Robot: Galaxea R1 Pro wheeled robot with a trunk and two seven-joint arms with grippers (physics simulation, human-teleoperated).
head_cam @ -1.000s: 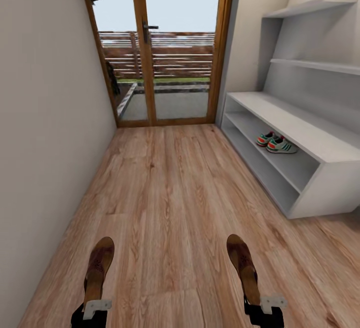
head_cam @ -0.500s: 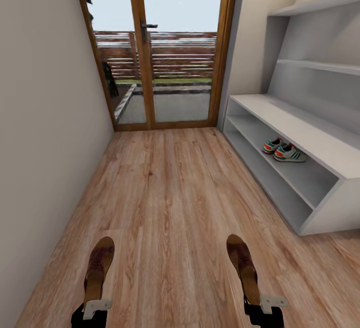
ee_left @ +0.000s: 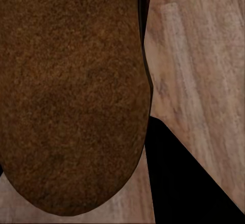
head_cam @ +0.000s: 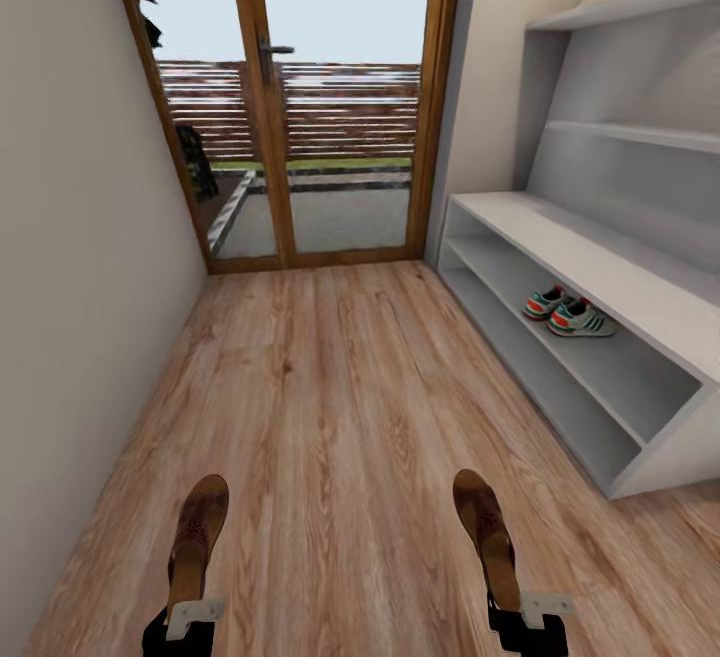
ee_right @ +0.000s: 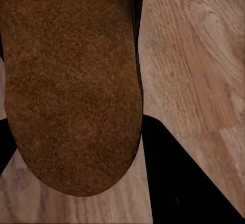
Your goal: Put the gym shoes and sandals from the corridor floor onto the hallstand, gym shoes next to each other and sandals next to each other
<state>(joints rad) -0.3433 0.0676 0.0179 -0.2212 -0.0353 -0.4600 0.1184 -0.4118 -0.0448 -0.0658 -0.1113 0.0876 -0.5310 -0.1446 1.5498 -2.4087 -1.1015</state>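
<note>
Two sandals (head_cam: 198, 533) (head_cam: 487, 535), one per pincer.

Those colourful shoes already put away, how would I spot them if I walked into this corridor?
Look along the right wall for the pale grey hallstand, a low bench with wall shelves above. On its upper open tier, under the bench top, the two gym shoes sit side by side: cream-white with green stripes and red-orange accents, unlike the plain brown sandals.

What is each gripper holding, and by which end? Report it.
Each holds one sandal by its near end: left gripper the left sandal, right gripper the right sandal.
</note>
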